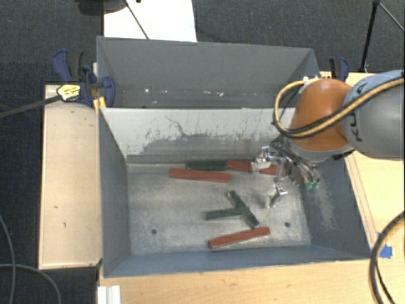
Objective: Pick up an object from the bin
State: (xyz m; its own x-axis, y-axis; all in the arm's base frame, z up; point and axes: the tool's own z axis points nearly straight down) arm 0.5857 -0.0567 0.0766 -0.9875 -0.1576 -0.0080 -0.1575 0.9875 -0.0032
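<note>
Gripper [276, 194] hangs beside 2 green sticks [240, 210] (crossed).

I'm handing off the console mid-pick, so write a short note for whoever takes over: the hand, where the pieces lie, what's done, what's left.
Hand: low in the right part of the bin, near the back wall. Whether it is open or shut cannot be told.
Pieces, all flat on the floor: short red bar, green bar and long red bar along the back wall; two crossed green bars in the middle, just left of the hand; another red bar at the front.
Done: the hand is down in the bin.
Left: grasp one piece and lift it out; none is lifted yet.
</note>
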